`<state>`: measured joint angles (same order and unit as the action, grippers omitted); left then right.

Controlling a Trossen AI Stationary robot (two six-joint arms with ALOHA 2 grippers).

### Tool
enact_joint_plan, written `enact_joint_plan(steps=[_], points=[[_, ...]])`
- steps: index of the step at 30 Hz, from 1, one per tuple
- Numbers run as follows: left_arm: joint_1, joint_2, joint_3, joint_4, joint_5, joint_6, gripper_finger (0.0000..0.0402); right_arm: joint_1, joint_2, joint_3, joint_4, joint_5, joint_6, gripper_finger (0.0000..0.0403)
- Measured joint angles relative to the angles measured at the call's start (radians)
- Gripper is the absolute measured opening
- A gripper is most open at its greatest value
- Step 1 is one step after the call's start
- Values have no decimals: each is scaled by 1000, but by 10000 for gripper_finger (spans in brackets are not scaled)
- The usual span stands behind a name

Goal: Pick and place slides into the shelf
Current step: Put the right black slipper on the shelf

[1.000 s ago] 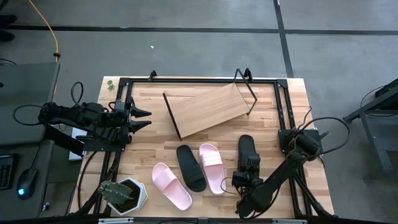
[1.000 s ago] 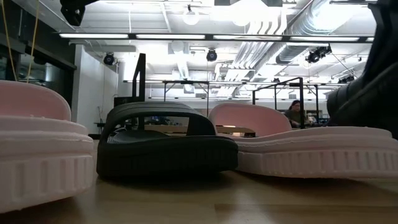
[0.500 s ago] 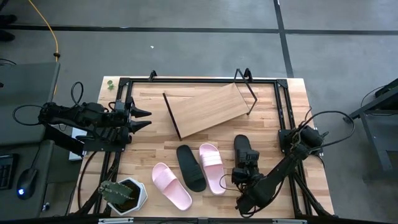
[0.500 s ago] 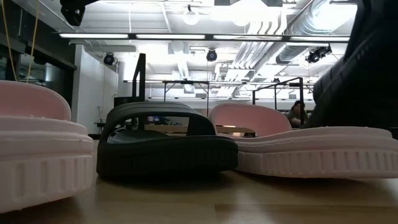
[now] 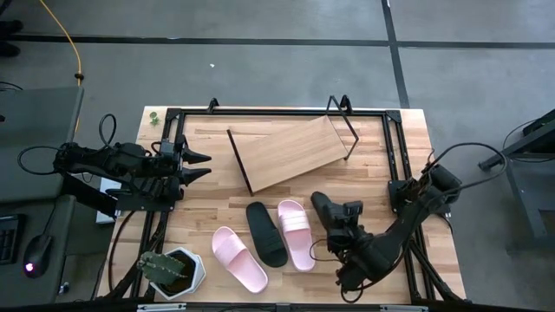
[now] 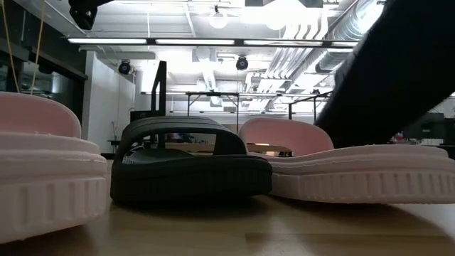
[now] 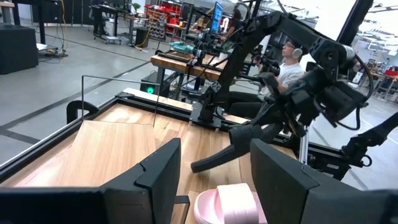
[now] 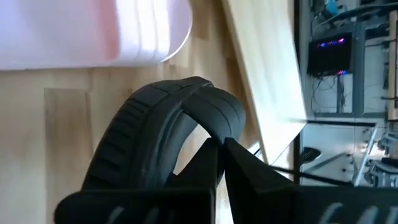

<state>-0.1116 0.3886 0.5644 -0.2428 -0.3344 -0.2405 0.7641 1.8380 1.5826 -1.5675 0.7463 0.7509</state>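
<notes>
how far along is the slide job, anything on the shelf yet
Nothing is placed yet: the shelf board is bare. In hand: the right gripper is shut on one black slide, lifted off the table and tilted, near the shelf's lower edge. Left to do: that slide, plus the other black slide and two pink slides on the table. The left gripper waits open at the table's left side.

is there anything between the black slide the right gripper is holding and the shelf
Nothing visible. The right gripper holds the black open-toe slide just off the low edge of the slanted light-wood shelf, with only bare tabletop between. The nearest pale pink slide lies to one side.
</notes>
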Motion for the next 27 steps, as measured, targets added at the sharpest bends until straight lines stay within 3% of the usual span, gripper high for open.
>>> enact_joint_plan(steps=[11,27], points=[[0,0,0,-1,0,0,177,-84,-59,0,-3,104,-177,0],[0,0,0,-10,0,0,177,-132,-211,0,-5,354,-342,0]])
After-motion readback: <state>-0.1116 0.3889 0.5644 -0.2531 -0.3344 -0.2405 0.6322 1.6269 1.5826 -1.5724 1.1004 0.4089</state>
